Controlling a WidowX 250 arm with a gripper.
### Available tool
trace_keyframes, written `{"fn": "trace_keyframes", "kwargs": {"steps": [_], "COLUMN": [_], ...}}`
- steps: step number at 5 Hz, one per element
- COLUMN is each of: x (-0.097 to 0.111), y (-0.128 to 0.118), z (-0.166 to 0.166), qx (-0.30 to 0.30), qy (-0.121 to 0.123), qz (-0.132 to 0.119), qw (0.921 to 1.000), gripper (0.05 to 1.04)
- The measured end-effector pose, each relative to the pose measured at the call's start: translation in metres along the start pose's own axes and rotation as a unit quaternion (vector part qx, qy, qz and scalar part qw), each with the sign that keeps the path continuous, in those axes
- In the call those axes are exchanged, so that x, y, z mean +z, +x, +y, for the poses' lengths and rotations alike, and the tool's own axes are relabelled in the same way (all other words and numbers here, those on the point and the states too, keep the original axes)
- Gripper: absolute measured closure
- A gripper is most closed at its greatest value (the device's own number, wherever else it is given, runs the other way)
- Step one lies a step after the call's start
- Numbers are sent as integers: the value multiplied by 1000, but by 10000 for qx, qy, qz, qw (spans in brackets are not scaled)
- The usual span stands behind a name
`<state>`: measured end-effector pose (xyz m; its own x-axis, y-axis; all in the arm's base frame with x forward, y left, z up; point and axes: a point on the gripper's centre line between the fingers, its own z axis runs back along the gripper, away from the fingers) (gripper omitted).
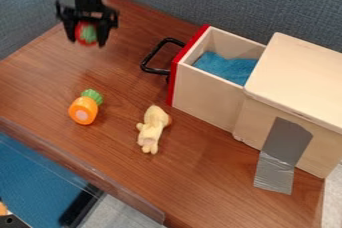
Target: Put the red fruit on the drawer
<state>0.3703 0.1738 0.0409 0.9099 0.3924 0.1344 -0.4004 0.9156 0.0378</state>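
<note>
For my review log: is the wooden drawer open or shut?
Open: its red front stands well out from the cabinet, and blue cloth shows inside the drawer.

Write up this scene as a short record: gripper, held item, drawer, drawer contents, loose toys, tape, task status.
gripper: above the table's far left part
held item: red fruit with a green patch, between the fingers
drawer: pulled open, red front, black handle
drawer contents: blue cloth
loose toys: orange carrot-like toy; pale yellow plush to its right
tape: gray strip, from wooden box to table
task status: fruit not yet at the drawer
</note>
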Motion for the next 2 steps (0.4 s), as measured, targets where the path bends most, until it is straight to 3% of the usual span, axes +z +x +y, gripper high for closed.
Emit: {"fn": "trace_keyframes", "kwargs": {"steps": [1,2], "x": [43,72], "y": [-9,-17], "z": [-25,-56], "qx": [-171,-442], "qy": [-185,-428], "qz": [-128,-139], "qw": [9996,9980], "gripper": [313,313]}}
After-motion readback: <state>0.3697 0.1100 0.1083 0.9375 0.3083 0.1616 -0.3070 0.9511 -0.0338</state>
